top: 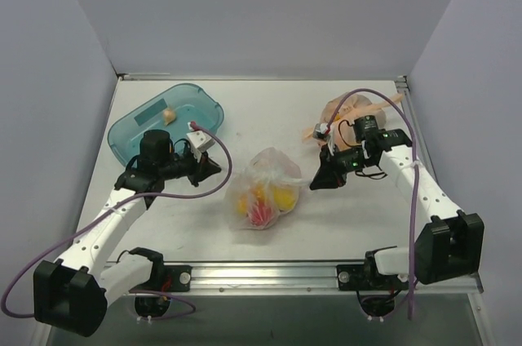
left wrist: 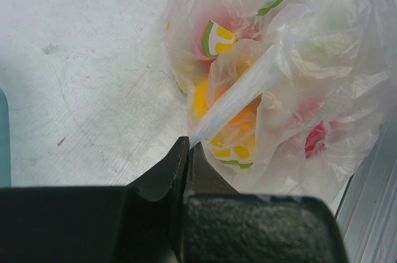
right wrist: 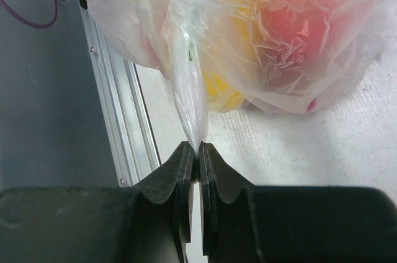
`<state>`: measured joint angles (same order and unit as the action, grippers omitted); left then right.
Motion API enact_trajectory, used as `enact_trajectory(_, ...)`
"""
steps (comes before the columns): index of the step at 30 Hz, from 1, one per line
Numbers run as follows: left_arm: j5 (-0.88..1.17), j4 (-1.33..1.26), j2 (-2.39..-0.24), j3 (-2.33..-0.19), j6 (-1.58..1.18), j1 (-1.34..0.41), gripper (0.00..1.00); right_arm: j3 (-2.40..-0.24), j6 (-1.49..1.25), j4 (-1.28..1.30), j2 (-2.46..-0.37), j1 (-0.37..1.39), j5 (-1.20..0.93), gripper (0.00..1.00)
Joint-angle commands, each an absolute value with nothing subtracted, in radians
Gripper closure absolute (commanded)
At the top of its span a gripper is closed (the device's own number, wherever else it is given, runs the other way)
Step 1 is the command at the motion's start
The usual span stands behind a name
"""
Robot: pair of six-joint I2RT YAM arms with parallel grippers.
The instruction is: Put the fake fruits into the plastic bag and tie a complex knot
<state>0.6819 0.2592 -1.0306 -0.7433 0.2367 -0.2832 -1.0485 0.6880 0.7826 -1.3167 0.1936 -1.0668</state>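
item: bag [top: 263, 187], clear, middle of the table [top: 367, 224], toward its near edge; fruits [top: 273, 197] inside.
left fingers [left wrist: 166, 179]: together, clamped on one twisted tail [left wrist: 242, 92].
right fingers [right wrist: 175, 173]: together, clamped on the other tail [right wrist: 189, 89].
knot: none visibly formed yet.
handling: you probably open both grippers and let go of the tails next; whenever you grip the film, hold firm and pull evenly and low, so the thin film neither slips nor tears.
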Motion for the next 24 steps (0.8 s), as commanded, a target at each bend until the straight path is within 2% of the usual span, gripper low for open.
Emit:
enact_trajectory(1, 0.581, 0.304, -0.999, -0.736, 0.336, -0.219, 1.0, -1.074, 0.733, 0.927, -1.342, 0.163, -0.954, 1.0)
enact_trajectory(2, 0.663, 0.316, -0.996, -0.738, 0.347, -0.222, 1.0, -1.087, 0.73, 0.927, -1.353, 0.176, -0.959, 1.0)
enact_trajectory(3, 0.708, 0.327, -0.993, -0.742, 0.369, -0.224, 0.96, -1.1, 0.71, 0.925, -1.359, 0.187, -0.956, 1.0)
enact_trajectory(4, 0.741, 0.34, -0.986, -0.752, 0.37, -0.227, 0.63, -1.114, 0.697, 0.927, -1.365, 0.196, -0.953, 0.98)
enact_trajectory(6, 0.842, 0.363, -0.983, -0.771, 0.383, -0.225, 0.36, -1.152, 0.667, 0.928, -1.381, 0.222, -0.948, 0.79)
enact_trajectory(7, 0.868, 0.398, -0.983, -0.797, 0.394, -0.227, 0.2, -1.163, 0.646, 0.928, -1.382, 0.23, -0.94, 0.59)
enact_trajectory(8, 0.886, 0.416, -0.982, -0.813, 0.405, -0.226, 0.03, -1.175, 0.64, 0.925, -1.378, 0.236, -0.933, 0.5)
enact_trajectory(10, 0.887, 0.467, -0.988, -0.84, 0.439, -0.224, 0.03, -1.201, 0.631, 0.925, -1.371, 0.259, -0.887, 0.37)
enact_trajectory(12, 0.896, 0.521, -0.994, -0.891, 0.542, -0.225, 0.03, -1.212, 0.635, 0.925, -1.361, 0.275, -0.842, 0.35)
enact_trajectory(13, 0.91, 0.57, -0.996, -0.903, 0.584, -0.225, 0.03, -1.213, 0.64, 0.923, -1.358, 0.287, -0.798, 0.3)
enact_trajectory(18, 0.893, 0.653, -1.003, -0.931, 0.898, -0.253, 0.03, -1.195, 0.663, 0.92, -1.345, 0.35, -0.698, 0.29)
enact_trajectory(22, 0.871, 0.672, -1.046, -0.917, 1.07, -0.296, 0.04, -1.149, 0.652, 0.871, -1.325, 0.426, -0.632, 0.09)
enact_trajectory(24, 0.842, 0.673, -1.074, -0.922, 1.126, -0.34, 0.06, -1.146, 0.64, 0.856, -1.327, 0.44, -0.621, 0.09)
